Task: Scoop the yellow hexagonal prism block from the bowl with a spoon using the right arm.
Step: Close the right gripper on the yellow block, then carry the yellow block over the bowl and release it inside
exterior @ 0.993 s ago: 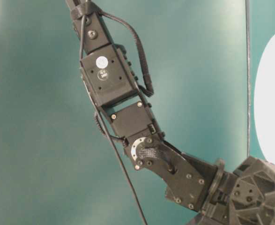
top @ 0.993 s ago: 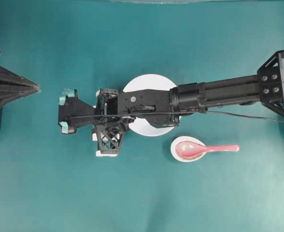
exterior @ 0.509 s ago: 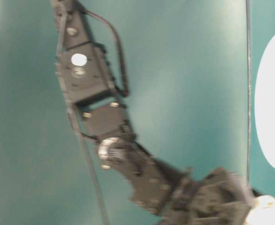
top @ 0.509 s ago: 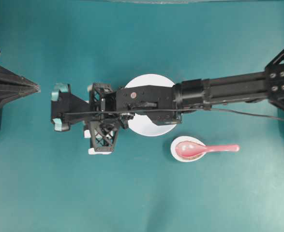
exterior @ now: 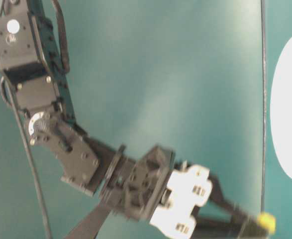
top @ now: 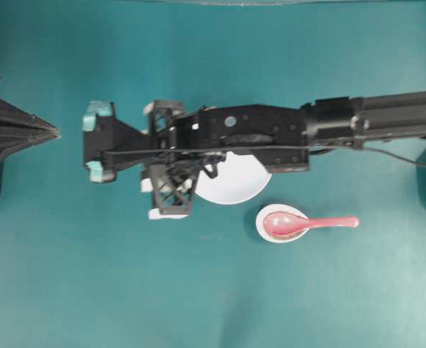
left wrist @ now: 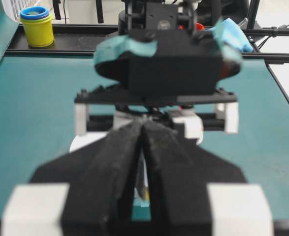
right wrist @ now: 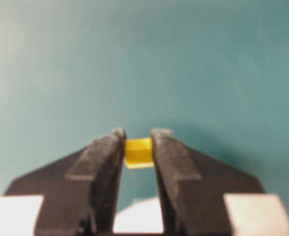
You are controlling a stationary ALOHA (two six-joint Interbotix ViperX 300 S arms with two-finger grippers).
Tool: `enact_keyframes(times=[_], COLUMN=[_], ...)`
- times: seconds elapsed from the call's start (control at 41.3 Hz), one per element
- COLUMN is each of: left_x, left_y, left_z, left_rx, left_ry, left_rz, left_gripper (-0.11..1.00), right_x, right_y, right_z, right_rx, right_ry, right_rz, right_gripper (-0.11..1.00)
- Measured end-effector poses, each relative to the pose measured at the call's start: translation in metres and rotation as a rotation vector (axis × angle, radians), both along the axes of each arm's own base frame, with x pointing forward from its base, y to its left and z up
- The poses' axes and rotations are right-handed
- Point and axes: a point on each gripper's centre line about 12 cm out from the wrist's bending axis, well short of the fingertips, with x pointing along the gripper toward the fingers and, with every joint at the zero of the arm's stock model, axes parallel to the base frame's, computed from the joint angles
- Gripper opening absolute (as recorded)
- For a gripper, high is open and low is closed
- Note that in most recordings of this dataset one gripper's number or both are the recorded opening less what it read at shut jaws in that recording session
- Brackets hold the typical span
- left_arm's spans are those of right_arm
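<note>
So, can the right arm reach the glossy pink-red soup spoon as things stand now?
Probably not at once: the right gripper is shut on the tiny yellow block, beyond the white bowl. Nothing covers the spoon, whose handle sticks out of the small dish.

In the overhead view the right arm (top: 271, 134) covers the upper part of the white bowl (top: 234, 185) and runs off the right edge. The table-level view is blurred, and the yellow hexagonal prism block (exterior: 266, 222) shows only as a smear at the lower right. The left wrist view is mostly sharp, its fingers (left wrist: 110, 172) cut off below.
</note>
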Motion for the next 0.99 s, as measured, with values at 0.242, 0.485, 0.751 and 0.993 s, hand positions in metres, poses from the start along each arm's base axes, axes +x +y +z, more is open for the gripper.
enact_keyframes(times=[0.242, 0.485, 0.751, 0.993], left_x=[0.000, 0.000, 0.000, 0.000], left_y=[0.000, 0.000, 0.000, 0.000], left_z=[0.000, 0.000, 0.000, 0.000], left_rx=[0.000, -0.002, -0.002, 0.000], left_ry=[0.003, 0.002, 0.002, 0.002], left_rz=[0.000, 0.000, 0.000, 0.000], left_gripper=[0.06, 0.06, 0.06, 0.06], right_x=[-0.032, -0.065, -0.088, -0.091], right_y=[-0.004, -0.014, -0.018, -0.018], right_z=[-0.009, -0.012, -0.014, -0.013], right_rx=[0.013, 0.043, 0.060, 0.062], right_ry=[0.032, -0.020, -0.095, -0.129], right_rz=[-0.028, -0.097, -0.126, -0.126], right_gripper=[0.27, 0.27, 0.28, 0.61])
